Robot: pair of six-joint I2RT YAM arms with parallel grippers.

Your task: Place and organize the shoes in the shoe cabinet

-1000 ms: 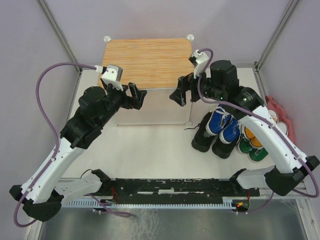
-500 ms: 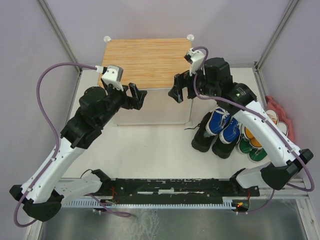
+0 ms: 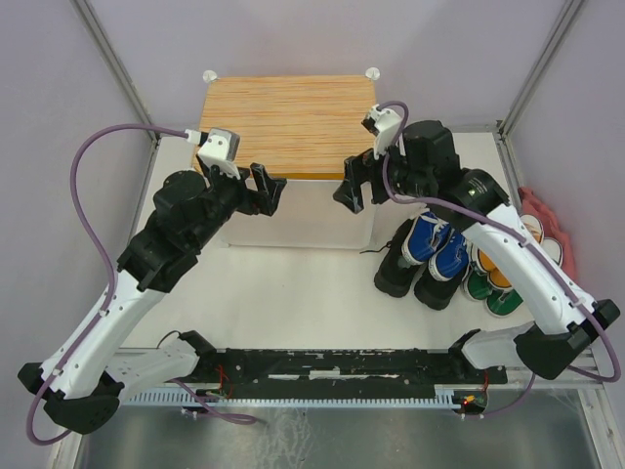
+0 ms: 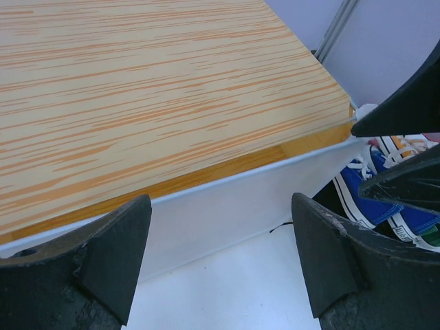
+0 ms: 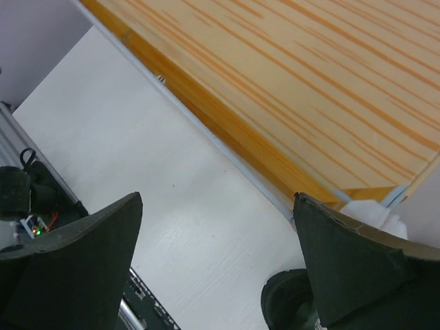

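Before the shoe cabinet, left gripper and right gripper hover empty, jaws apart, the right one already opening it; shoes wait at its right.

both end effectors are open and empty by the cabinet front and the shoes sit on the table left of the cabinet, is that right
Not quite: the shoes sit on the table right of the cabinet, not left; the top view shows it. The left end effector and right end effector are open and empty by the cabinet front.
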